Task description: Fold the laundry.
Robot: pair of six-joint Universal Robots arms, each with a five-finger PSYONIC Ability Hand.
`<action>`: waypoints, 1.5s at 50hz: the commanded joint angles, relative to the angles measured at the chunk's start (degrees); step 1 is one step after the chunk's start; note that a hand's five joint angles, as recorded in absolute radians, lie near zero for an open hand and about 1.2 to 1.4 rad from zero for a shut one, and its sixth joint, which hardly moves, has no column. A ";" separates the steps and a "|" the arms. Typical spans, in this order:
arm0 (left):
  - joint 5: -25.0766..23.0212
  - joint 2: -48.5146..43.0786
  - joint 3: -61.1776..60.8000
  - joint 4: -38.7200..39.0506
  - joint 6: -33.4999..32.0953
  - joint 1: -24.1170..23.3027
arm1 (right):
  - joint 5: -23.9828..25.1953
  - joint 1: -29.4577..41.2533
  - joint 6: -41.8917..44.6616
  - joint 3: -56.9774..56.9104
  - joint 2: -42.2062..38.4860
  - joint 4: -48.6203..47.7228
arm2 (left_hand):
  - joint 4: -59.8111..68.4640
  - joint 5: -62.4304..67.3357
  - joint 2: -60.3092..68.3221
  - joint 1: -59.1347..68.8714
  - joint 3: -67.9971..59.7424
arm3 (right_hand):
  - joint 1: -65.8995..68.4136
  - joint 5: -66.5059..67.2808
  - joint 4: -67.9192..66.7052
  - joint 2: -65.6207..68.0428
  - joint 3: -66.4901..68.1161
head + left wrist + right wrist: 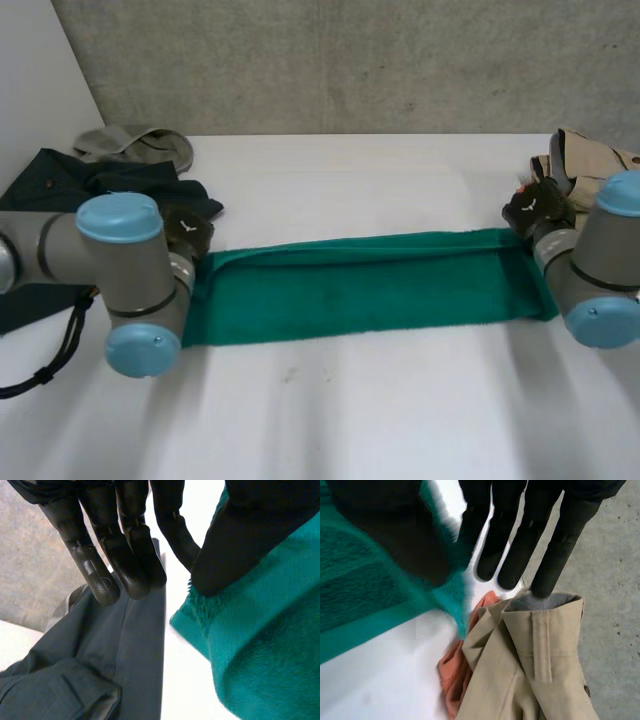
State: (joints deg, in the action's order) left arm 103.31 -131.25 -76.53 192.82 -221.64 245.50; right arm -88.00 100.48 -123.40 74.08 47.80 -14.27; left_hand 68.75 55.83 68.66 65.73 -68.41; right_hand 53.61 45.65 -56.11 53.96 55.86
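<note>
The towel (370, 285) lies along the table (400, 410), its far corners at the left hand (189, 231) and the right hand (537, 207). Just beyond the left hand lies a garment (115, 660); beyond the right hand, a jacket (540, 670) lies over a cloth (451, 677).

The near side of the table (330, 420) was bare, so a hand could pass there. The far side behind the green towel (370, 285) was bare too. Dark clothes (120, 180) and a grey cloth (140, 145) blocked the far left, just beside the left hand (188, 232). A tan coat (590, 155) over an orange cloth (455, 675) blocked the right, near the right hand (535, 205).
</note>
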 commanded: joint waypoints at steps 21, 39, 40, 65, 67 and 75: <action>-4.86 13.12 -12.68 3.62 0.25 -2.13 | 8.01 0.25 -10.99 -1.75 9.17 17.78 | -57.70 -54.77 -57.60 -54.68 57.36 | -43.61 -45.65 46.11 -43.96 -45.86; -5.40 -6.39 5.85 8.88 -0.11 0.85 | 7.22 -0.02 -10.55 -15.19 -9.29 3.74 | -55.68 -52.76 -55.59 -52.66 55.35 | -43.61 -45.65 46.11 -43.96 -45.86; -5.31 -6.74 6.47 9.76 -0.11 1.03 | 7.31 -0.02 -10.81 -15.81 -9.82 2.77 | -55.51 -52.59 -55.42 -52.49 55.17 | -43.61 -45.65 46.11 -43.96 -45.86; -3.81 -1.39 -0.28 18.29 -6.08 2.70 | 7.14 -1.42 -11.25 -10.28 -1.40 0.72 | -54.33 -51.41 -54.24 -51.31 54.00 | -43.61 -45.65 46.11 -43.96 -45.86; -3.90 1.50 -3.52 18.12 -5.65 2.53 | 7.14 -2.56 -11.51 -8.35 2.11 6.08 | -54.50 -51.58 -54.41 -51.48 54.16 | -43.61 -45.65 46.11 -43.96 -45.86; -3.99 11.26 -13.90 18.03 -3.27 0.86 | 7.66 -6.08 -11.78 1.49 11.34 16.90 | -55.01 -52.08 -54.91 -51.99 54.67 | -43.61 -45.65 46.11 -43.96 -45.86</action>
State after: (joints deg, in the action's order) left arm 99.44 -127.73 -82.33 210.96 -226.95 247.69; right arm -80.62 97.33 -134.98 67.77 51.89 -5.63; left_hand 12.71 2.81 12.79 12.00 -13.05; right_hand 13.38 2.46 -12.23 12.11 12.41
